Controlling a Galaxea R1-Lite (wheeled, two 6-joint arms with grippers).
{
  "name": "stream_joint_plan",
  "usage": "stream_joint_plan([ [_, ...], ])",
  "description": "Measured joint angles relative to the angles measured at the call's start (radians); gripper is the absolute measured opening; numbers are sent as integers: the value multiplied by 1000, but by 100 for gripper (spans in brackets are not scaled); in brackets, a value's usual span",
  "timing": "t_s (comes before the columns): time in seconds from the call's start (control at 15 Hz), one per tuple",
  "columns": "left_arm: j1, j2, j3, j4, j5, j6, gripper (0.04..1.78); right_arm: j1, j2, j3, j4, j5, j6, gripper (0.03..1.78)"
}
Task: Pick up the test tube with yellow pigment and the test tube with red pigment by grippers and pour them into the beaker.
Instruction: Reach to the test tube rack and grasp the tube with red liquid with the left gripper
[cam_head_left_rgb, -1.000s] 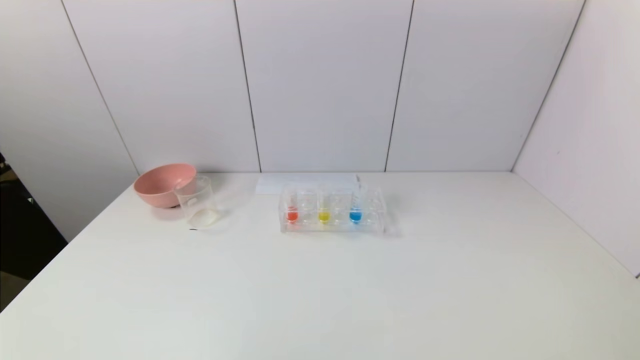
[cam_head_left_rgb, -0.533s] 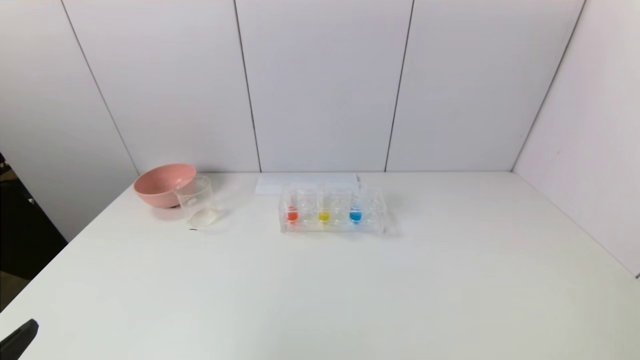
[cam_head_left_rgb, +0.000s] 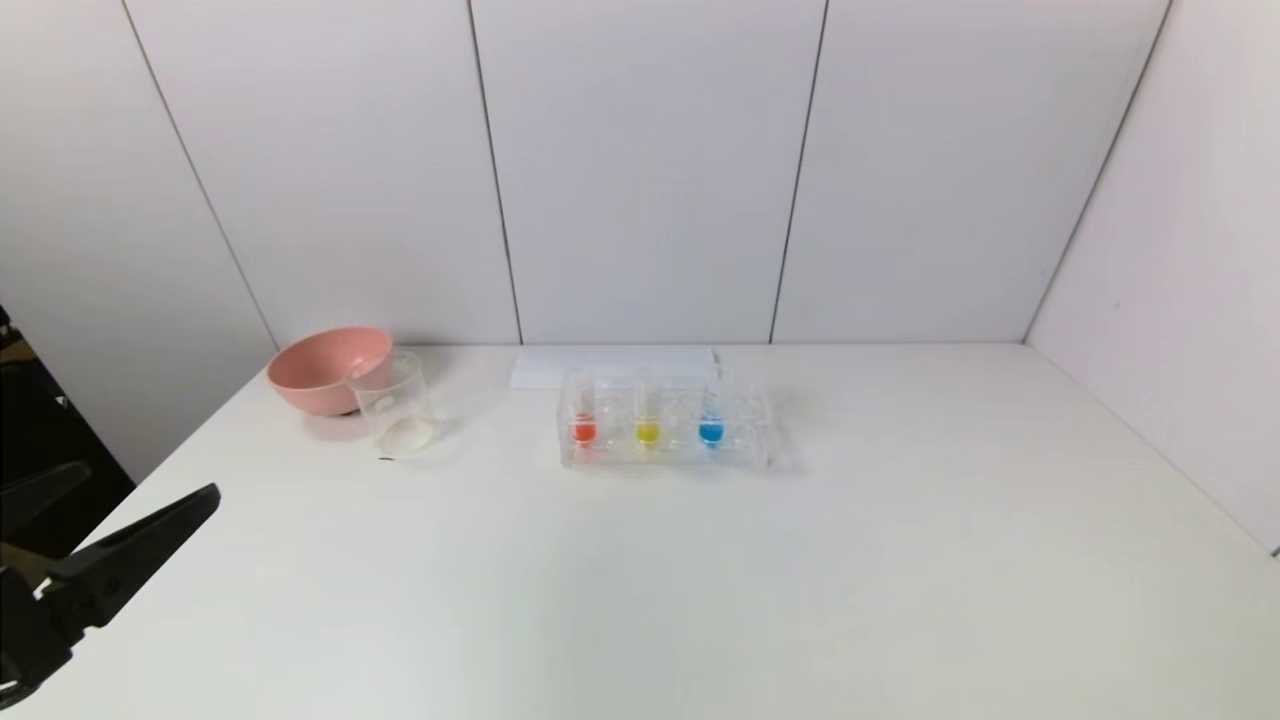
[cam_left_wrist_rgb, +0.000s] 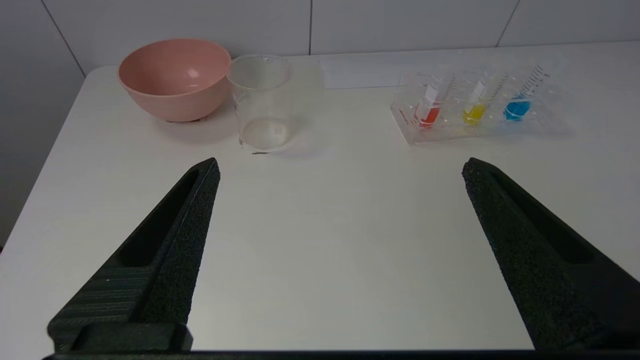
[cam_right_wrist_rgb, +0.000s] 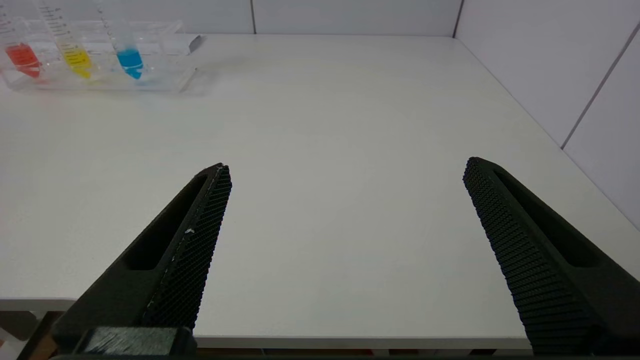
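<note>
Jaws on both grippers stand wide apart and hold nothing. Nearest is the left gripper (cam_head_left_rgb: 110, 520), at the desk's near left corner, well short of the rack. The right gripper (cam_right_wrist_rgb: 345, 170) hangs over the near right edge of the desk (cam_head_left_rgb: 700, 600), out of the head view, with the rack far off.

Farther back sits the clear rack (cam_head_left_rgb: 665, 425). In it, from the left end, stand the red tube (cam_head_left_rgb: 584, 425), the yellow tube (cam_head_left_rgb: 648, 428) and a blue tube (cam_head_left_rgb: 711, 428), with an open slot between each pair. Left of the rack, well apart from it, is the beaker (cam_head_left_rgb: 395, 405), with a pink bowl (cam_head_left_rgb: 325, 368) just behind it, close or touching. A white sheet (cam_head_left_rgb: 560, 366) lies behind the rack.

Risks, as I judge them: wide jaws coming down on the yellow tube could knock its neighbours or drag the light rack; a slim smooth tube may slip when tilted; a careless pour could land in the bowl.

White and matte, the desk is closed in by pale panelled walls behind and on both sides.
</note>
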Motion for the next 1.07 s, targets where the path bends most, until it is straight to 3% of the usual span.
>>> stream_joint_plan([
  [1.07,-167,686,-92,-562,19,7,170,0,0,0,0,0,0,170],
])
